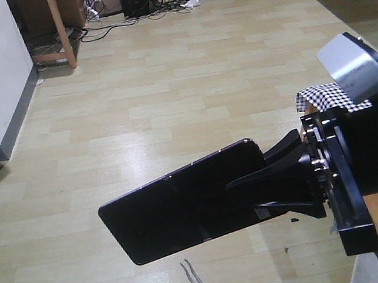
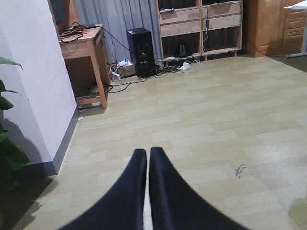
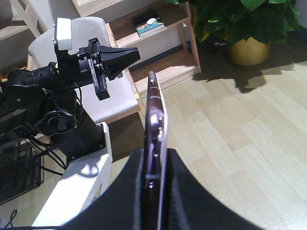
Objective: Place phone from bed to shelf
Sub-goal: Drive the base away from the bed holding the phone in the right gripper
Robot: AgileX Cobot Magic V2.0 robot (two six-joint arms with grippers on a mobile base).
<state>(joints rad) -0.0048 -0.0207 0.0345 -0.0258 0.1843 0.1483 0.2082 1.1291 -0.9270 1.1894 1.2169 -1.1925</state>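
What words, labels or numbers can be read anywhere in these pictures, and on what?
No text can be read anywhere.
On the phone: no writing shows on its glossy black face.
On the book: the cover is too small to read.
On the computer tower: any badge is too blurred to read.

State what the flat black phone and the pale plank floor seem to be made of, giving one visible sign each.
The flat glossy black rectangular phone: probably glass; smooth dark sheen. The pale plank floor: likely wood or laminate; grain, seams, soft glare.
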